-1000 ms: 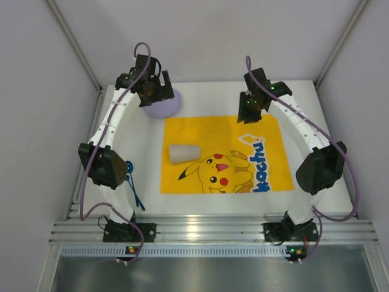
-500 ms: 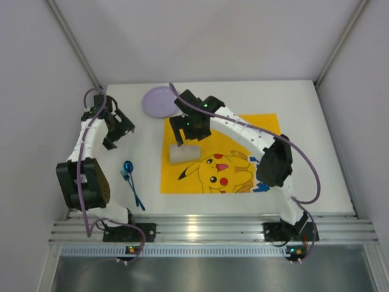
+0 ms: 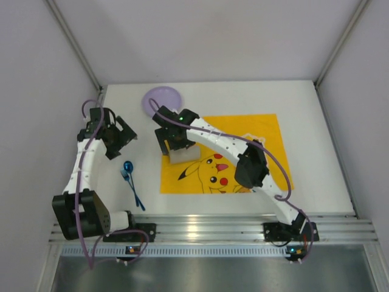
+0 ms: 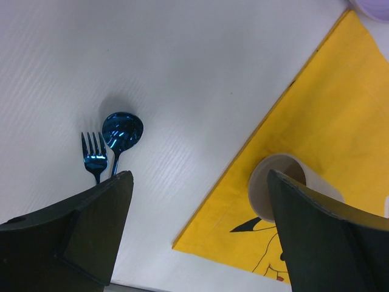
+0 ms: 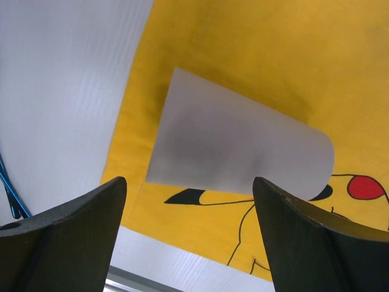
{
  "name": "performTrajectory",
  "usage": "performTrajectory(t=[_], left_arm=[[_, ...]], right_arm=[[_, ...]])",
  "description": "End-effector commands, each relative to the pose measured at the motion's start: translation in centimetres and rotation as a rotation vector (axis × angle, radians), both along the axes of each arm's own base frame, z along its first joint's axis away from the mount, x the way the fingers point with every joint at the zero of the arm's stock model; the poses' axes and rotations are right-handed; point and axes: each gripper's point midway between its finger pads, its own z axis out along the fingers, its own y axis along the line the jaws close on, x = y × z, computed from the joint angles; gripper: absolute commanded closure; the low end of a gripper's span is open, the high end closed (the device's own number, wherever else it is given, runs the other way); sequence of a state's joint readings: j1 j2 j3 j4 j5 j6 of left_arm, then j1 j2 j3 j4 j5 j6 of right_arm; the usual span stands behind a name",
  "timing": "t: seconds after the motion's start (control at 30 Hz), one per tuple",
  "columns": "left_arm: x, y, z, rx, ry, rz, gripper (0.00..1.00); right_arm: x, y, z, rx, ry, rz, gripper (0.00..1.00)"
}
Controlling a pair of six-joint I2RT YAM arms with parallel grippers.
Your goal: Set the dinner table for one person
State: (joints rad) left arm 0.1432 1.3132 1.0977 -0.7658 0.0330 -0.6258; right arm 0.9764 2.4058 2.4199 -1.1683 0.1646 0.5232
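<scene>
- left gripper [image 4: 197, 198] spread wide, empty, near spoon [image 4: 122, 129] and fork [image 4: 94, 155]; likely lining up for the cutlery
- right gripper [image 5: 188, 201] fingers apart over tipped cup [image 5: 237, 152] on mat [image 3: 255, 134]; probably to right it
- dinner table [image 3: 304, 103] white, under everything

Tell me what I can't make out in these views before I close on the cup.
Top view: the right claw covers the cup's back edge, so contact is unclear.
Left wrist view: a finger of the left claw hides the fork and spoon handles; the top edge cuts off the plate.
Right wrist view: the left edge leaves only a blue sliver of cutlery.
</scene>
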Motion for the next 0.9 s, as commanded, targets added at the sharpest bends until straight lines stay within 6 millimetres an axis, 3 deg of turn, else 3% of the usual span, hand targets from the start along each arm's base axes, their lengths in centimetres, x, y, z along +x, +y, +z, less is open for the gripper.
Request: performTrajectory(t=[0.0,0.17,0.2,0.33,0.6,0.73,0.77,0.87], left_arm=[[-0.7,-0.5,0.4,-0.003,-0.037,-0.040,0.03],[-1.2,-1.0,0.3,-0.016,-0.049,-0.064,0.03],[-1.2,-1.2,0.1,-0.025,-0.051,-0.072,0.03],[-1.3,-1.8,-0.5,-0.054,-0.056,-0.094,0.04],[-1.4,-2.3,-1.8,-0.086,-0.042,-0.090,0.04],[-1.1,-2.5,-1.9,-0.103,-0.051,-0.084,0.05],[-1.0,-2.6,-1.9,-0.109,-0.051,-0.081,0.05],[-0.8,-2.7,-2.1,-0.121,-0.047,-0.076,0.06]], right_arm=[[0.2,1.7,1.6,0.023,-0.094,-0.021,0.14],[0.0,1.7,-0.8,-0.067,-0.133,-0.016,0.15],[0.2,0.9,-2.4,-0.134,-0.143,-0.021,0.15],[1.5,-1.2,-4.1,-0.293,-0.217,-0.023,0.16],[3.3,-5.0,-3.9,-0.535,-0.347,0.019,0.20],[3.8,-6.6,-3.1,-0.580,-0.367,0.008,0.40],[4.1,-6.9,-2.9,-0.584,-0.371,0.001,0.53],[4.6,-7.6,-1.3,-0.579,-0.395,-0.019,0.74]])
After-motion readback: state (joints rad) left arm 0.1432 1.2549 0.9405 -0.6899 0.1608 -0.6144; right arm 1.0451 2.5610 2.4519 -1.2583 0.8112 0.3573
